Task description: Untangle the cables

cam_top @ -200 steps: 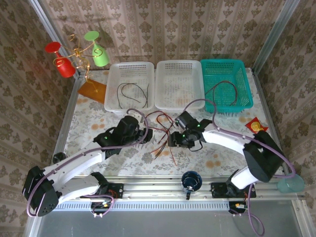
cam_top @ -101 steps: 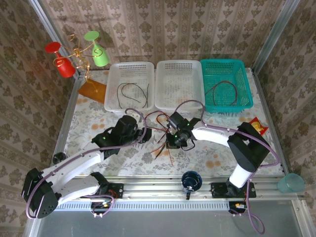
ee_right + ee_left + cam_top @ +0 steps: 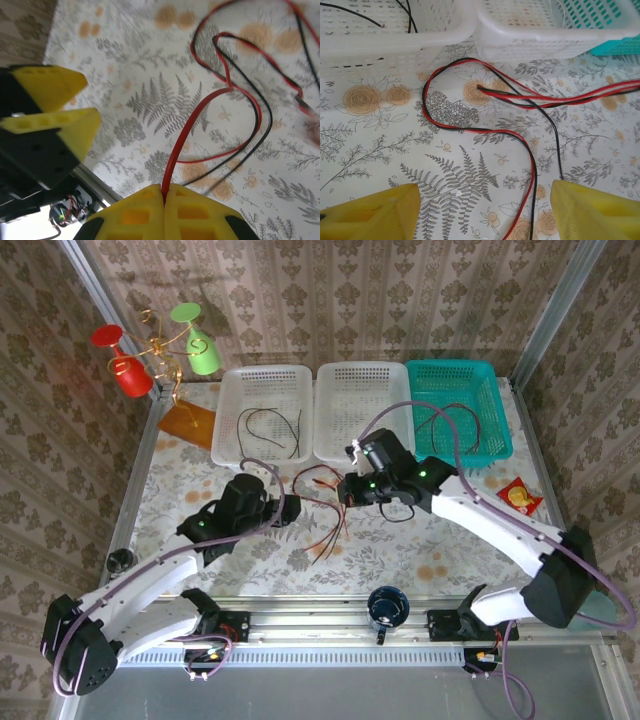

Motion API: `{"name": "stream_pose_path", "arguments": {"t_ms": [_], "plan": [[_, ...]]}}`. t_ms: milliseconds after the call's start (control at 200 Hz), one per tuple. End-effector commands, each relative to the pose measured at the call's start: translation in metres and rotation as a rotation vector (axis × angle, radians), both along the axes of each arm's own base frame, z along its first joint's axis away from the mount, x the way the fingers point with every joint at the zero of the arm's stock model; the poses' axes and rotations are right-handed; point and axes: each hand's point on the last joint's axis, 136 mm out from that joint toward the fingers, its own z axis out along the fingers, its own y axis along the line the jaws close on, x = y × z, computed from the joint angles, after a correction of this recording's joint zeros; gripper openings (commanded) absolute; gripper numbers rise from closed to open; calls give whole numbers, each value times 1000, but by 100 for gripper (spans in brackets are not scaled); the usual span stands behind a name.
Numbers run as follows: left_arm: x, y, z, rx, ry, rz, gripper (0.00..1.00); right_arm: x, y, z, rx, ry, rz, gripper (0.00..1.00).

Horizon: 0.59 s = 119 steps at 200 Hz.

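Observation:
Red and black cables (image 3: 322, 525) lie tangled on the floral tablecloth between my two grippers. My right gripper (image 3: 347, 490) is shut on a red cable (image 3: 200, 107), which rises from the cloth into the closed fingertips (image 3: 164, 192). My left gripper (image 3: 290, 508) is open, well above the cloth. A paired red-and-black cable (image 3: 470, 128) loops between its yellow fingers (image 3: 370, 212) without touching them. In the right wrist view, the left gripper's fingers (image 3: 50, 107) stand at the upper left. A black cable (image 3: 268, 425) lies in the left white basket (image 3: 228, 440). Another cable (image 3: 450, 425) lies in the teal basket (image 3: 495, 390).
A middle white basket (image 3: 360, 375) stands between the other two at the back. A cup stand with red and green cups (image 3: 160, 350) is at the back left. A red packet (image 3: 518, 495) lies at the right. A dark blue cup (image 3: 387, 605) sits by the front rail.
My right gripper has shut on a red cable and moved back toward the baskets, pulling it up from the tangle. The left arm shifted slightly left, still open.

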Motion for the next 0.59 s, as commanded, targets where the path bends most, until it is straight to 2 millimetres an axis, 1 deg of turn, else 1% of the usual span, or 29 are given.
{"name": "stream_pose_path", "arguments": {"t_ms": [0, 60, 80, 120, 245, 395, 485, 530, 590], "plan": [[1, 3, 12, -38, -16, 1, 70, 3, -6, 37, 37, -107, 0, 0], [1, 6, 13, -41, -15, 10, 70, 4, -8, 53, 73, -147, -5, 0], [2, 7, 13, -44, -14, 13, 70, 7, -7, 63, 100, -179, -8, 0], [1, 9, 15, -48, -17, 15, 70, 8, -8, 77, 132, -218, -12, 0], [2, 13, 22, -52, -44, 7, 71, 10, -12, 110, 213, -303, -20, 0], [1, 16, 29, -41, -87, -18, 72, 13, -18, 141, 288, -383, -19, 0], [1, 18, 35, -36, -121, -35, 73, 15, -22, 154, 320, -418, -22, 0], [0, 16, 43, -48, -157, -59, 74, 16, -25, 160, 332, -431, -27, 0], [-1, 11, 60, -109, -229, -84, 76, 16, -27, 168, 349, -445, -26, 0]]}}
